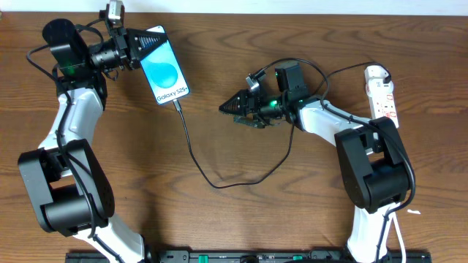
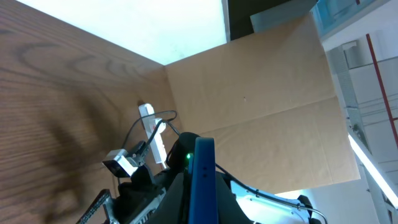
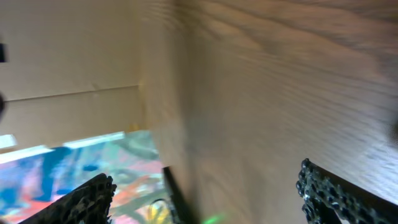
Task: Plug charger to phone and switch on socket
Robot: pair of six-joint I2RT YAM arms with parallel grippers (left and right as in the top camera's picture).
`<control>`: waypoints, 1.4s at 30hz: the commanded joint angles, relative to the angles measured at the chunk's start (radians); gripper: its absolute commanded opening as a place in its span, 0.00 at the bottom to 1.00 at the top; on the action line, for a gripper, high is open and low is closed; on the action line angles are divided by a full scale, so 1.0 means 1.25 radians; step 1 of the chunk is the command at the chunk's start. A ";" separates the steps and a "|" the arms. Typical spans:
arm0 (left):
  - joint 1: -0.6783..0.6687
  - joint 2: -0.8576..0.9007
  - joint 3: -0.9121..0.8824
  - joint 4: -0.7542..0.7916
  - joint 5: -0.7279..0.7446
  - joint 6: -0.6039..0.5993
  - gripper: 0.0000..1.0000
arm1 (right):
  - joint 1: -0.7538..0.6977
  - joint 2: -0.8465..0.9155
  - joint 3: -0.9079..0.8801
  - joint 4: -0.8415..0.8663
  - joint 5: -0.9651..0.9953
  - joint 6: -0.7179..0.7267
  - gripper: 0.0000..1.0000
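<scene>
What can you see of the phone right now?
The slim rectangular smartphone is held slanted, screen up, above the left rear of the brown wooden table. Its bright blue display is lit, showing a darker oval and black "Galaxy S25+" text. The left pincer grips its far short end, and the left wrist view shows it edge-on. The thin black charger cable meets its near short end, apparently plugged in.
</scene>
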 commanded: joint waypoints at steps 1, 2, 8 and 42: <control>-0.001 0.003 0.002 0.004 0.019 -0.001 0.07 | 0.000 -0.048 0.004 -0.056 0.112 -0.093 0.95; -0.001 0.003 0.002 0.004 0.019 -0.001 0.08 | 0.000 -0.060 0.004 -0.086 0.148 -0.106 0.96; -0.001 0.003 0.002 0.004 0.019 -0.001 0.08 | -0.001 -0.155 0.004 -0.261 0.368 -0.157 0.99; -0.044 0.003 -0.298 -0.121 -0.213 0.231 0.08 | 0.000 -0.630 0.004 -0.594 0.920 -0.159 0.99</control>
